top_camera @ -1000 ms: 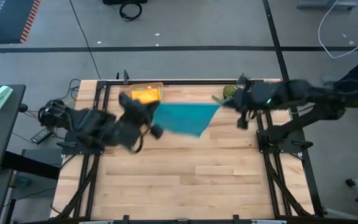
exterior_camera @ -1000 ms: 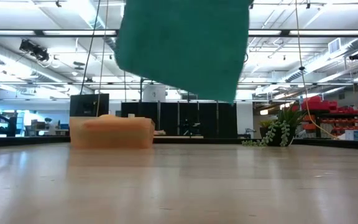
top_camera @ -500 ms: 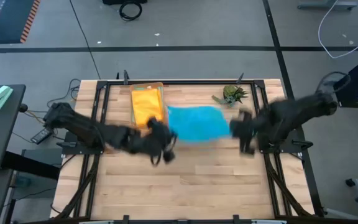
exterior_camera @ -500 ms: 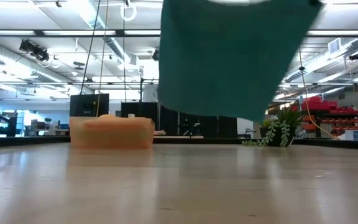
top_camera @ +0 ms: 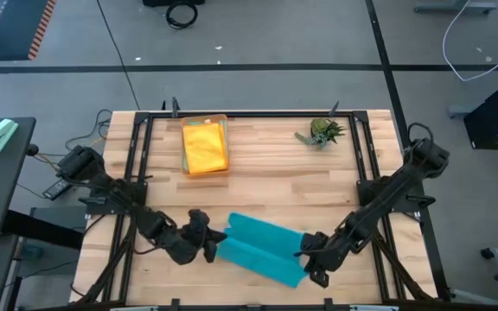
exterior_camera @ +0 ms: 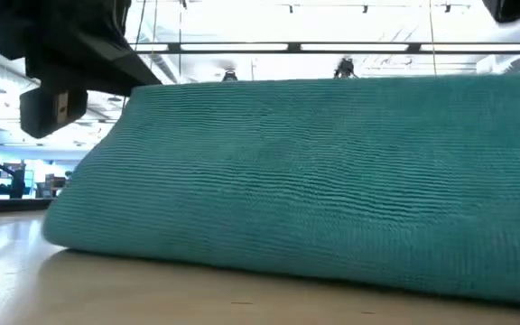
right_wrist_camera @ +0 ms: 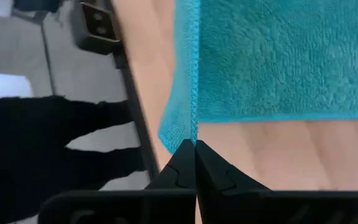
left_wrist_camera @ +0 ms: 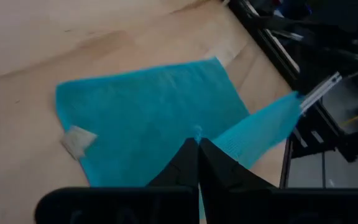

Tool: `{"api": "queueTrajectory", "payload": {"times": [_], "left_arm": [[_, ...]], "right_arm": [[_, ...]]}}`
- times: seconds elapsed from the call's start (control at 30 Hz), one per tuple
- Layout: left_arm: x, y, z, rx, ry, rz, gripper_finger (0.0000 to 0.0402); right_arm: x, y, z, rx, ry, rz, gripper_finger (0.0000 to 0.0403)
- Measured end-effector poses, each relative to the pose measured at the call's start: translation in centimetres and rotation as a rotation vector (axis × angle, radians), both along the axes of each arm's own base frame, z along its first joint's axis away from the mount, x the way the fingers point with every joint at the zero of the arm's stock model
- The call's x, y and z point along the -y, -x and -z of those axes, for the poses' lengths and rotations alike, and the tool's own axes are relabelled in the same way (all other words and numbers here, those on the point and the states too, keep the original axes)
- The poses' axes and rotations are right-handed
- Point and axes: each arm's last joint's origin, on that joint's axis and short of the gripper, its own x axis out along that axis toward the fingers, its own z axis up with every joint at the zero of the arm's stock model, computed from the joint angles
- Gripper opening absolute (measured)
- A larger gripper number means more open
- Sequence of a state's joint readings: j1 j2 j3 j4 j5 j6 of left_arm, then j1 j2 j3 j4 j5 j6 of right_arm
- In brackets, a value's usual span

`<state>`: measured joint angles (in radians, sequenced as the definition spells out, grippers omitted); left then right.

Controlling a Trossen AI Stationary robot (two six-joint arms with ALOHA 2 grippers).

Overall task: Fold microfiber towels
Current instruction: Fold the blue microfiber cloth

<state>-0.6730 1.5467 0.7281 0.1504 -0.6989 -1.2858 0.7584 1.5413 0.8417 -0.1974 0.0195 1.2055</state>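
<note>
A: We see the teal towel (top_camera: 262, 248) partly down on the desk (top_camera: 318, 199) now, near the front edge. A second ago it hung in the air at the back of the desk, stretched between both arms.

B: Agreed. Half a second ago it was over the middle, still lifted; in the low view it was well above the wood. Now that view is filled by the towel (exterior_camera: 314, 181) partly resting on the surface.

A: It lies with its far part down and its near part still held up, running slantwise from left to right.

B: The left hand (top_camera: 213, 249) is at the towel's left end, its fingers pressed together on a corner of cloth. The left wrist view shows the towel (left_wrist_camera: 148, 118) spread ahead and that corner caught at the fingertips.

A: The right hand (top_camera: 311, 262) sits at the right end, pinched tight on the towel's (right_wrist_camera: 278, 56) hem; the right wrist view shows the edge running straight into the closed tips.

B: Both arms have swung from the back toward the front.

A: The orange tray (top_camera: 205, 145) with the yellow towel (top_camera: 206, 149) in it sits where it was, at the back. The plant (top_camera: 322, 131) has not shifted either.
</note>
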Motion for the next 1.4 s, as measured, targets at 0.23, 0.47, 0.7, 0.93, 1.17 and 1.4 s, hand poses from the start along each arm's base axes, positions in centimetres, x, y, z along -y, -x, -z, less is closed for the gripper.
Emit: {"api": "queueTrajectory", "payload": {"times": [0.23,0.47,0.7,0.93,1.17,1.4], "left_arm": [[-2.4,-1.3,0.2,-0.017,-0.014,-0.101,0.0011],[-3.8,-2.5,1.6,-0.098,0.024,-0.092,0.0016],[-4.3,-2.8,2.1,-0.125,0.001,-0.089,0.0049],[-4.6,-2.9,2.1,-0.128,-0.005,-0.099,0.0076],[-4.9,-2.7,2.0,-0.151,-0.027,-0.101,0.0106],[-4.5,-3.1,2.5,-0.155,-0.053,-0.026,0.0101]], "right_arm": [[3.3,-0.3,-1.6,-0.092,0.099,0.037,0.0000],[5.6,-1.4,0.1,-0.161,0.195,0.015,0.0000],[7.2,-2.4,1.2,-0.193,0.252,0.057,0.0000],[8.3,-2.9,1.2,-0.189,0.268,0.067,0.0000],[8.7,-3.1,1.2,-0.186,0.275,0.072,0.0013],[9.2,-3.0,1.3,-0.232,0.272,0.105,0.0016]]}}
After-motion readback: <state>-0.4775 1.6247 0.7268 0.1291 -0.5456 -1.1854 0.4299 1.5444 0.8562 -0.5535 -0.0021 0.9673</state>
